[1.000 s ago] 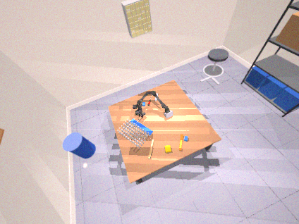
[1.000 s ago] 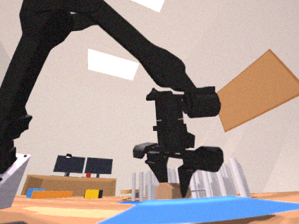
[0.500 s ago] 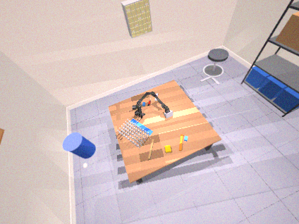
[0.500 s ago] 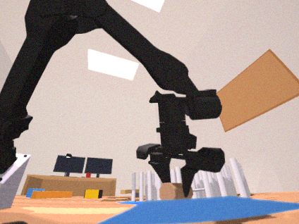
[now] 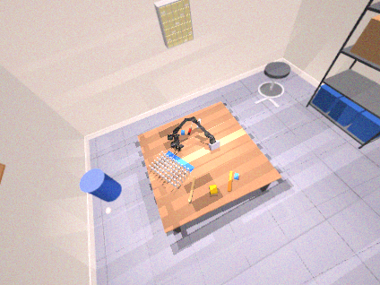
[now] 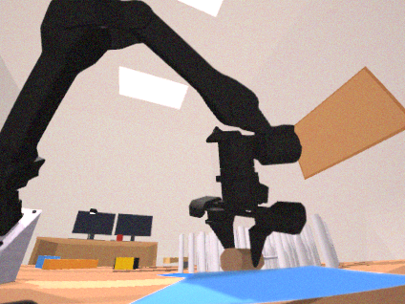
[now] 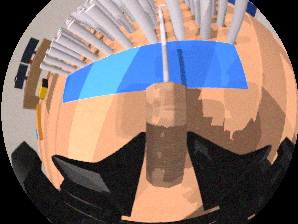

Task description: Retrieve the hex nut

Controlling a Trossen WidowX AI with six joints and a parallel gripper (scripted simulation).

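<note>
My gripper (image 5: 177, 151) (image 6: 243, 258) (image 7: 166, 136) is shut on the thick wooden handle (image 6: 231, 260) (image 7: 166, 107) of a hook tool, low in front of the taped strip. The tool's thin metal rod (image 7: 164, 55) points away over the strip, its small bent tip near the front spacers; whether the tip is between them I cannot tell. The blue taped strip (image 5: 186, 165) (image 6: 287, 285) (image 7: 112, 72) lies in front of the field. The metal spacers (image 5: 170, 170) (image 6: 327, 241) (image 7: 109, 25) stand in rows behind it. I cannot make out the nut.
On the wooden table, a thin light stick (image 5: 192, 193), a yellow block (image 5: 213, 190), an orange bar (image 5: 230, 183) and a light blue block (image 5: 237, 176) lie beyond the field. A red object (image 5: 189, 131) and a blue one (image 5: 183, 133) lie near the arm.
</note>
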